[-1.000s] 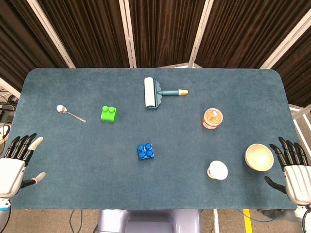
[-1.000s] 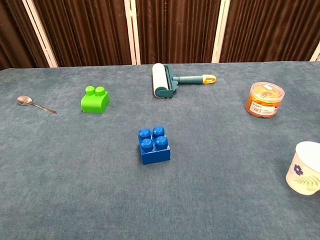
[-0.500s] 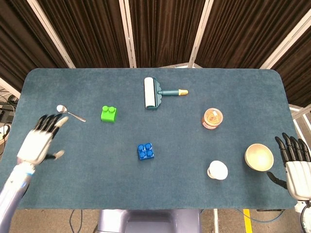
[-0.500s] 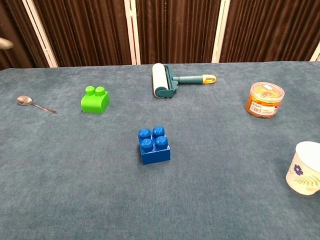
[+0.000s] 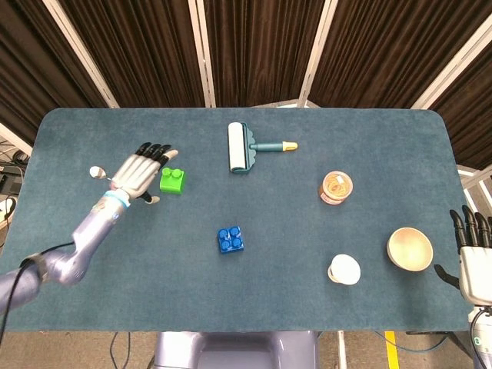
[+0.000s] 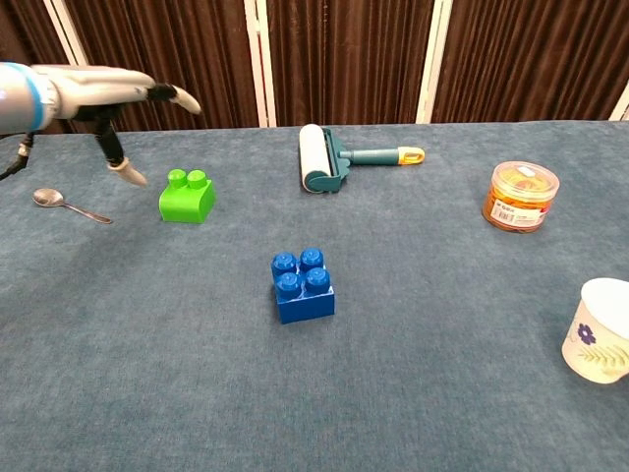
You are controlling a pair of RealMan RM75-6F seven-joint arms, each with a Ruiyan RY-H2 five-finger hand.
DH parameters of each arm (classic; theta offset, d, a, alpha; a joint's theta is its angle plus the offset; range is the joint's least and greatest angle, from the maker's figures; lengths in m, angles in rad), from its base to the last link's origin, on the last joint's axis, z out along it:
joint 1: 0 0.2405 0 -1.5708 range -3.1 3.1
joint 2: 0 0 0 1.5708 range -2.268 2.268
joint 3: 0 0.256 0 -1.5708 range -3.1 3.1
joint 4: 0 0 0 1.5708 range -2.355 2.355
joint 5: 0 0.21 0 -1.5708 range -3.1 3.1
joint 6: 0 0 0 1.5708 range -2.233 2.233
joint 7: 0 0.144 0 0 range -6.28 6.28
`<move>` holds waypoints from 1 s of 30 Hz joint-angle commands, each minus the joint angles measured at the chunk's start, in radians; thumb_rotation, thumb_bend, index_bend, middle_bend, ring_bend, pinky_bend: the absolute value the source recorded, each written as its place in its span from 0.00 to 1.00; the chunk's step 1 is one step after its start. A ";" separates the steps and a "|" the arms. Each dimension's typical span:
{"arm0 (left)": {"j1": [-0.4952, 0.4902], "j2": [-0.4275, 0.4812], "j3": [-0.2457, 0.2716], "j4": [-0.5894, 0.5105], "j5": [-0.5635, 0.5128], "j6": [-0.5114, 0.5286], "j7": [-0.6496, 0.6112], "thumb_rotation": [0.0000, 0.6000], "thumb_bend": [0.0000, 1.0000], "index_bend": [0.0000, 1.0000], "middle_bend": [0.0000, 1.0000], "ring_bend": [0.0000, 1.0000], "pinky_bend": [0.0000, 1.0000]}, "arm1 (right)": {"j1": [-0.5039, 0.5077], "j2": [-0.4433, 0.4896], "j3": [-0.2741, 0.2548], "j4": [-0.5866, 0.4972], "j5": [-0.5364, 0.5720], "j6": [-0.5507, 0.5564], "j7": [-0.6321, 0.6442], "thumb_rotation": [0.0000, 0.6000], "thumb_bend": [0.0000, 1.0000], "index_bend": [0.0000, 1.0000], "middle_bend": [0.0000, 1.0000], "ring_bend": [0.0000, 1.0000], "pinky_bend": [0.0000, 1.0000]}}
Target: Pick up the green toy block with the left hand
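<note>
Head view shows the left hand hovering with fingers spread, holding nothing, beside the green toy block at centre-left; it looks light, rigid, slick plastic, best pinched across its flat sides

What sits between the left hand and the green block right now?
Nothing: the chest view shows only air and bare table between the left hand and the green toy block.

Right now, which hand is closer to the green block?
Left. The left hand hovers open just beside the green block, not touching it. The right hand sits far across the table, past the bowl.
</note>
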 commanded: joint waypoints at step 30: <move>-0.220 -0.361 0.081 0.585 -0.263 -0.223 -0.012 1.00 0.14 0.42 0.37 0.40 0.38 | 0.006 -0.006 0.007 0.026 0.049 -0.018 -0.010 1.00 0.00 0.00 0.00 0.00 0.00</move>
